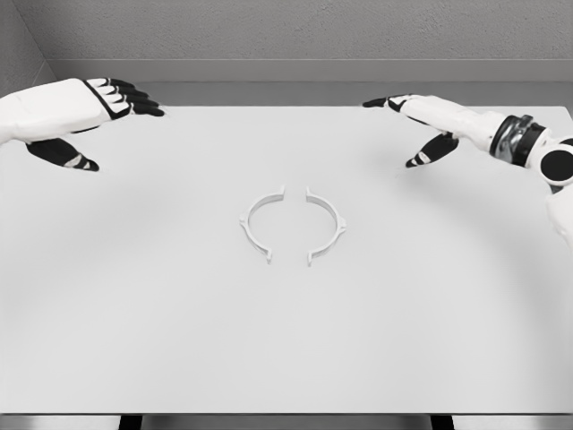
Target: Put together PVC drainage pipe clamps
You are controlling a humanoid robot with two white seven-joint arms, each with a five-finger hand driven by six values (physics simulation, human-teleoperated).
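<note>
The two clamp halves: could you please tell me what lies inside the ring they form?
Between the left clamp half and right clamp half, only bare table shows; nothing is covered.

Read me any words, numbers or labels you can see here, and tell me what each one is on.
None: no readable text or sign shows on the table, the two clamp halves, the left hand or the right hand.
</note>
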